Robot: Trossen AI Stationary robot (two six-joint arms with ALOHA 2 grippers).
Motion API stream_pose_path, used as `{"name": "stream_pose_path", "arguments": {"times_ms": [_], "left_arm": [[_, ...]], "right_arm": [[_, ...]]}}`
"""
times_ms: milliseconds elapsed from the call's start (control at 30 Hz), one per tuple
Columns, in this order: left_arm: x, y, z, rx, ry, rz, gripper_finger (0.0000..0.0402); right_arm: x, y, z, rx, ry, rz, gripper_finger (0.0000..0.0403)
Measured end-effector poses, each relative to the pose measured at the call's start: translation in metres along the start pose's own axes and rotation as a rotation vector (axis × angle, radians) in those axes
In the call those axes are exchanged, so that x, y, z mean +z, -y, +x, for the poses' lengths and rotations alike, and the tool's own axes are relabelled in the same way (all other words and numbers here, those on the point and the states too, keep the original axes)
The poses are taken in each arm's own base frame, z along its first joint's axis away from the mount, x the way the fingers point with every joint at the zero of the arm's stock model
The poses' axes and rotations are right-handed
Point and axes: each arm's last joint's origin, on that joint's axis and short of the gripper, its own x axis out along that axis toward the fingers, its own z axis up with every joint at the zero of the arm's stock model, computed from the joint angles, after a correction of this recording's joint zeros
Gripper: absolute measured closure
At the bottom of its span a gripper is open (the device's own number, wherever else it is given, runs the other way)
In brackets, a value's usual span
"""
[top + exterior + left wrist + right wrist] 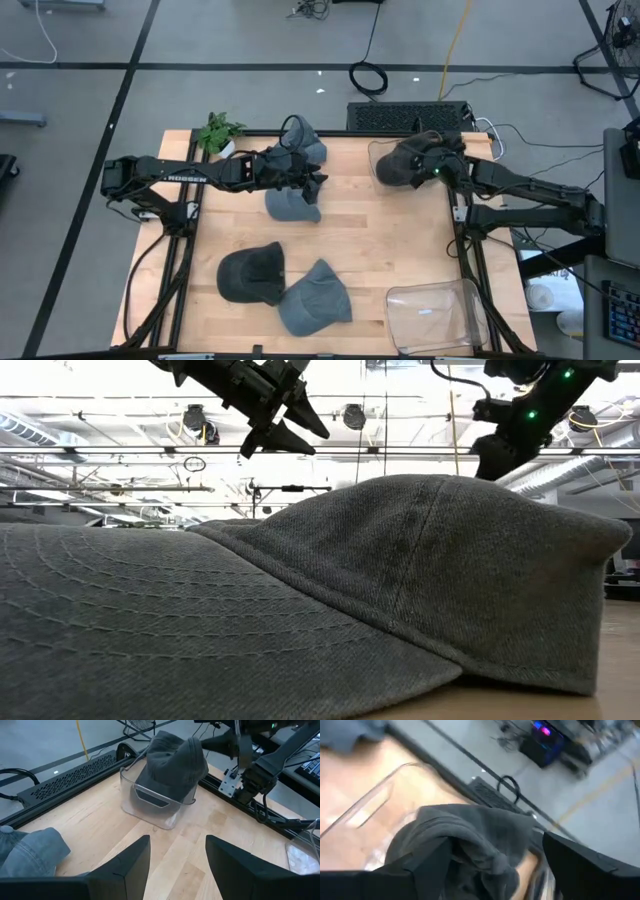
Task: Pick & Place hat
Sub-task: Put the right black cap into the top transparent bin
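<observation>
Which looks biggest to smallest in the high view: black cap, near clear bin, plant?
1. Near clear bin, largest.
2. Black cap, somewhat smaller in outline.
3. Plant, clearly smallest.
All sit on the table, seen from above at a slant, so nearness makes the bin look somewhat larger.

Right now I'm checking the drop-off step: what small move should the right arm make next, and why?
Probably lift the right gripper straight up and back. Its fingers stand open on either side of the dark grey hat, which already sits in the clear bin at the table's far right corner, so the placing looks done. The left gripper waits open near mid-table.
</observation>
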Motion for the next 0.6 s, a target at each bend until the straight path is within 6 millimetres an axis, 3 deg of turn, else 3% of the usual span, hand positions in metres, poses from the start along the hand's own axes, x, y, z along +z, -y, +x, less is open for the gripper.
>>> {"name": "stream_pose_path", "arguments": {"times_ms": [167, 367, 600], "left_arm": [[0.000, 0.000, 0.000, 0.000, 0.000, 0.000, 0.0201], [0.000, 0.000, 0.000, 0.000, 0.000, 0.000, 0.0201], [0.000, 0.000, 0.000, 0.000, -0.001, 0.001, 0.0201]], "right_arm": [[0.001, 0.015, 0.003, -0.198, -0.009, 0.041, 0.0097], [0.006, 0.027, 0.009, -0.288, -0.002, 0.066, 0.0096], [0.006, 0.029, 0.013, -0.202, -0.017, 0.122, 0.0096]]}}
